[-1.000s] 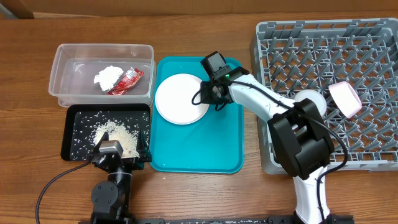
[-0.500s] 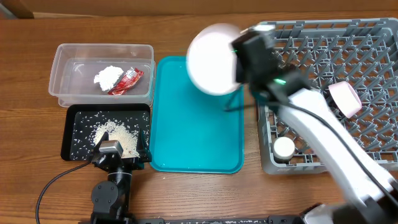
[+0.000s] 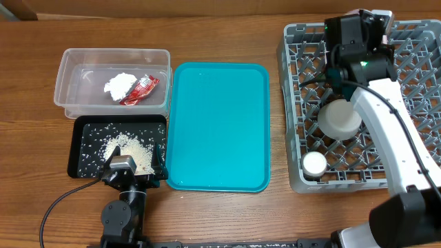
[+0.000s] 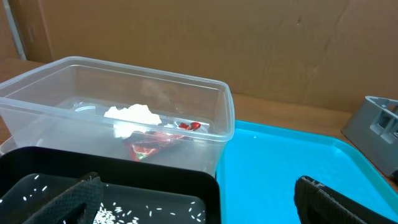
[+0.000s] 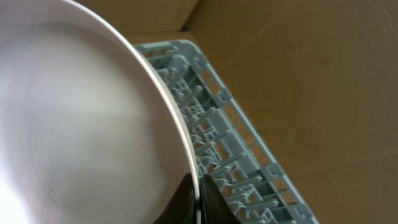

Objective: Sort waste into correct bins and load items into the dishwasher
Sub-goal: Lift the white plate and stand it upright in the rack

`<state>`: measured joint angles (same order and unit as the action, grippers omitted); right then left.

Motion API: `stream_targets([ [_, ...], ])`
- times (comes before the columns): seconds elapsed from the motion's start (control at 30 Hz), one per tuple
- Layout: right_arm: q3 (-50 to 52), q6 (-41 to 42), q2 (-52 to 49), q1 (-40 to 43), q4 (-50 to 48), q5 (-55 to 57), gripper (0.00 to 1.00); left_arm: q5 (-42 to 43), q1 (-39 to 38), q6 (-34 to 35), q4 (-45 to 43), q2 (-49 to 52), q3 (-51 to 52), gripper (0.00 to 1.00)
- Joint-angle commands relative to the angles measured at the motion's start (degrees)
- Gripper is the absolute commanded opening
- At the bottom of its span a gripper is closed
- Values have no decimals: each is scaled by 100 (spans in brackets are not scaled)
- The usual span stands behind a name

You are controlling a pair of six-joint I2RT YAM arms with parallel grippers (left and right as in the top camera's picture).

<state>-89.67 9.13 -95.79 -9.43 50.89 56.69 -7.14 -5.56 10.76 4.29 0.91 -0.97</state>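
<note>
Standing at the right edge of the desk: grey dish rack (image 3: 289,103), lattice floor, rows of upright pegs.
- Pale bowl (image 3: 339,118), in the rack's middle rows.
- Small white cup (image 3: 315,163), in the rack's near-left corner, well apart from the bowl.
- White round plate (image 5: 81,124), pinched at its rim by the right fingers (image 5: 214,205). They are closed narrow on the edge, above the rack's far rows. From overhead the plate shows only as a thin pale sliver, so it seems to be held on edge. Whether it touches the pegs cannot be told.

Desk centre: teal serving tray (image 3: 219,138), just beside the rack's left wall.

Far-left area of the desk: clear rectangular plastic tub (image 3: 65,89).
- White crumpled tissue (image 3: 118,84), inside the tub.
- Crumpled red snack wrapper (image 3: 142,88), inside the tub, touching the tissue on its right.

Near-left area of the desk: shallow black tray (image 3: 74,148), its far edge against the tub.
- Loose white rice scraps (image 3: 131,148), heaped near the tray's middle, with stray grains scattered across its floor.

Near edge of the desk, at the black tray's near rim: left fingers (image 4: 336,202), spread wide, holding nothing.
</note>
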Motion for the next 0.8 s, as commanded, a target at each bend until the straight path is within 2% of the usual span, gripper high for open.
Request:
stream_targets([
  [0.0, 4, -118, -293, 109, -164, 588, 4, -50, 46, 85, -24, -59, 48, 100],
  [0.13, 4, -474, -621, 179, -457, 669, 4, -50, 46, 85, -24, -59, 48, 100],
  [0.37, 4, -514, -973, 151, -645, 509, 5, -50, 46, 85, -24, -59, 48, 100],
  [0.43, 4, -514, -977, 105, -669, 385, 13, -50, 46, 85, -24, -59, 48, 100],
  [0.5, 4, -514, -975, 46, -704, 378, 28, -50, 46, 85, -24, -59, 48, 100],
  [0.6, -2, -503, -929, -57, -708, 389, 41, -50, 46, 85, -24, -59, 48, 100],
  [0.7, -2, -267, -702, -310, -638, 227, 47, -52, 46, 85, -24, -59, 48, 100],
  [0.77, -2, -120, -350, -662, -474, -286, 50, -52, 46, 85, -24, -57, 48, 100],
])
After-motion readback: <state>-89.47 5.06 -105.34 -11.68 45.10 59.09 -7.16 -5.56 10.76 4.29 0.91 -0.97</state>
